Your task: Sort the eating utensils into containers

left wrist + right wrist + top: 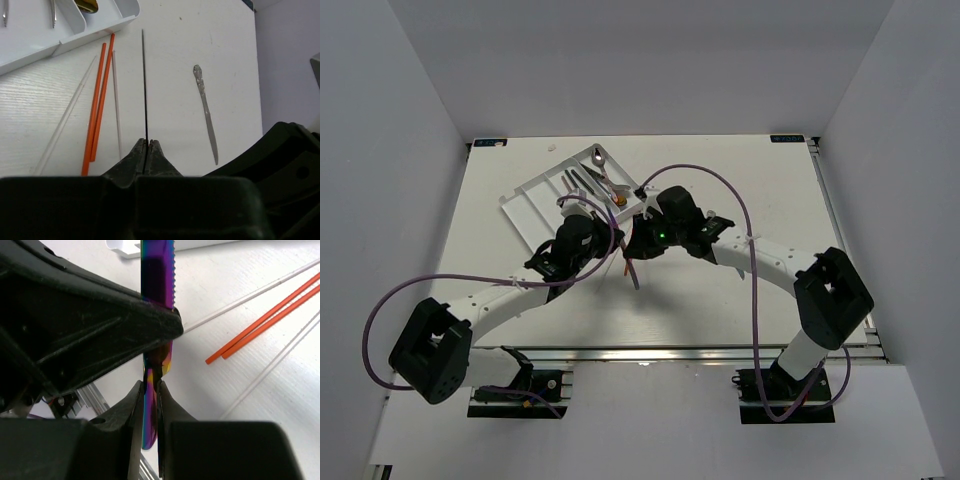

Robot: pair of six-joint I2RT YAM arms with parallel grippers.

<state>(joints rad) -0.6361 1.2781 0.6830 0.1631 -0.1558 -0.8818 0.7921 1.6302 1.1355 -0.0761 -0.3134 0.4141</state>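
- white tray (35,42): cropped by frame edge, ahead-left of left gripper (148,150); gold item (89,5) inside was unidentifiable.
- iridescent knife (157,270): tip was cut off ahead of right gripper (151,390); middle was hidden behind left gripper.

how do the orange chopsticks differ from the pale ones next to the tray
The orange chopsticks are bright; the pale chopsticks nearly blend into the table. The orange pair lies close together; the pale ones lie apart, one each side of it. All are thin, straight, lying flat.
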